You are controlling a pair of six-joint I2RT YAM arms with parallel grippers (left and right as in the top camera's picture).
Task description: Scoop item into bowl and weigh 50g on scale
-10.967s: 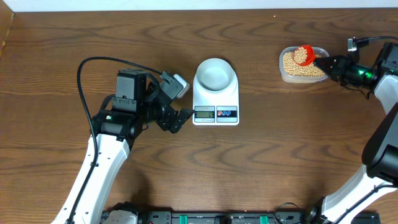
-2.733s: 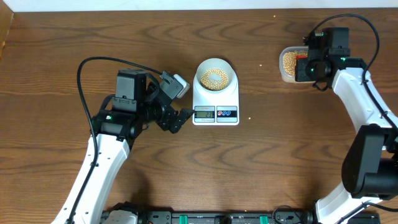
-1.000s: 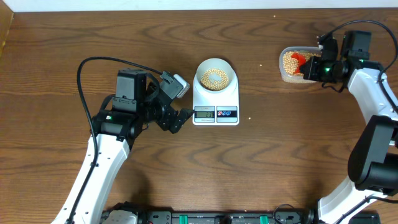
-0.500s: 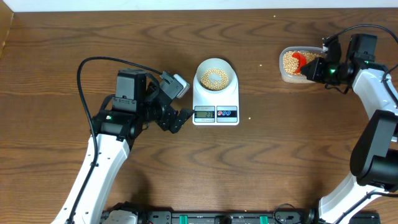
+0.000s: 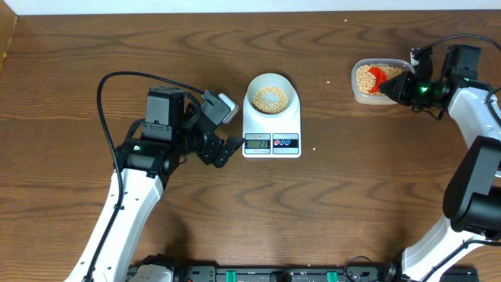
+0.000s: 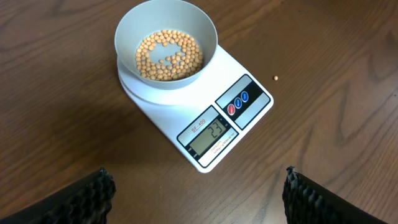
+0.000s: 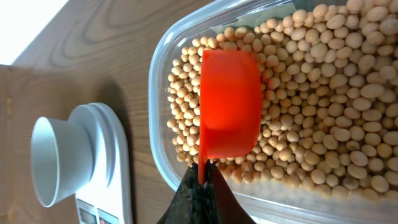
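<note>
Brown tabletop [image 5: 352, 196]. Bowl [image 6: 186, 18] of beans [image 6: 169, 55] sits on scale [image 6: 165, 118], frame centre. My right jaws are clamped on the red scoop [image 7: 229, 102] in the tub [image 7: 157, 124], upper right; left jaws apart, empty. Risk: an overfilled scoop overshoots the target.

Clear tub [image 7: 159, 146] with orange scoop [image 7: 229, 102]; wooden table [image 5: 352, 180]

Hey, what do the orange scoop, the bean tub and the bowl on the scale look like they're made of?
Orange scoop: likely plastic, smooth, opaque, softly shiny. Tub: clear glossy plastic; beans show through its wall. Bowl: matte plastic or ceramic, uniform pale surface without sharp reflections; cannot tell which.
</note>
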